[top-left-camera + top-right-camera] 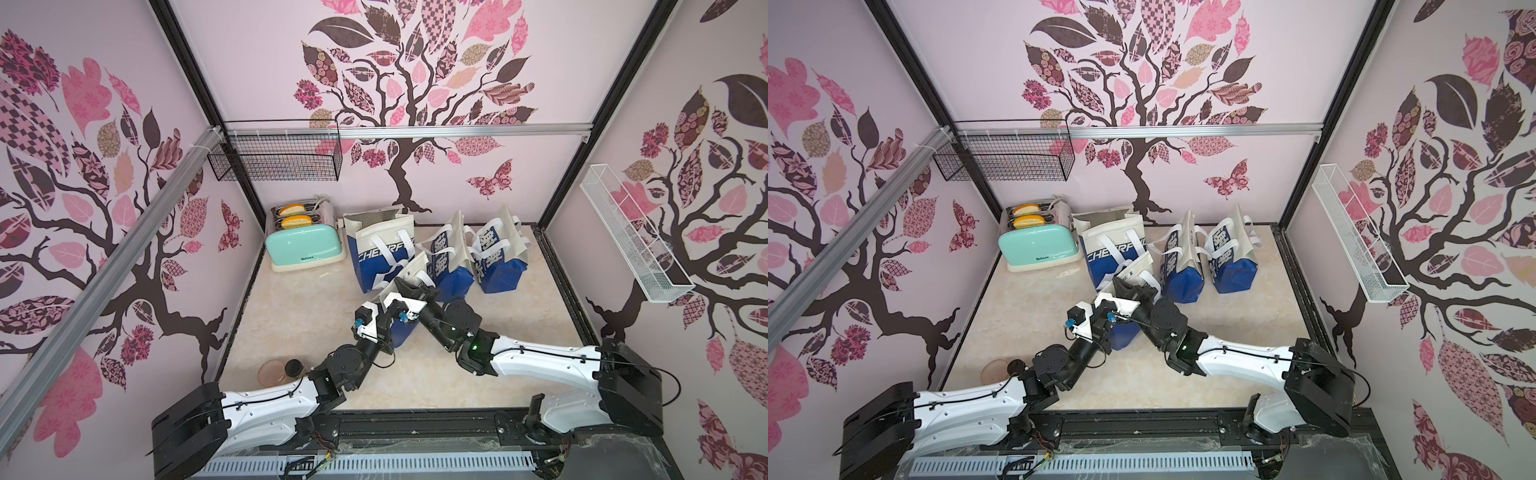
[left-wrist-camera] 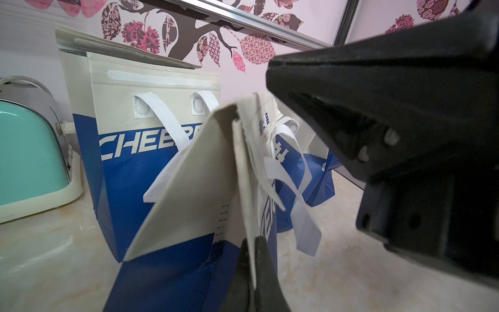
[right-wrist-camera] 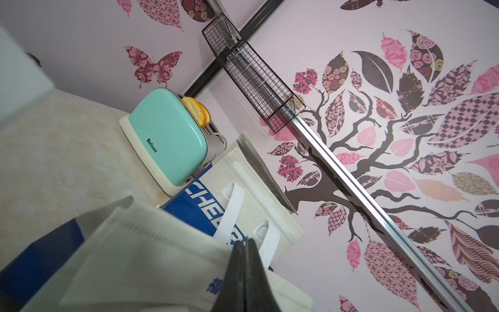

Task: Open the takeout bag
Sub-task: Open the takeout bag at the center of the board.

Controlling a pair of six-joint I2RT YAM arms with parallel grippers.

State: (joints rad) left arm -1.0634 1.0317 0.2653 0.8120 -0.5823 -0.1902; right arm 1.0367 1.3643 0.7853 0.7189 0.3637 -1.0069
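The takeout bag (image 1: 405,334) is the small cream-and-blue one standing nearest the front, ahead of three similar bags. Both grippers meet at its top. My left gripper (image 1: 388,311) is shut on one cream side panel (image 2: 189,189); in the left wrist view the panel's edge runs between the two black fingers (image 2: 263,270). My right gripper (image 1: 401,286) comes in from the right and is shut but empty, its fingers (image 3: 237,272) pressed together just above the fabric. The bag's mouth shows only a narrow gap. Both top views show the bag (image 1: 1125,336) partly hidden behind the wrists.
A larger CHEERFUL bag (image 1: 382,249) stands just behind, its top open. Two more bags (image 1: 451,257) (image 1: 498,253) sit to the right. A mint toaster (image 1: 305,245) with bread stands at the back left. A pink dish (image 1: 272,372) and a dark cup (image 1: 294,368) lie front left.
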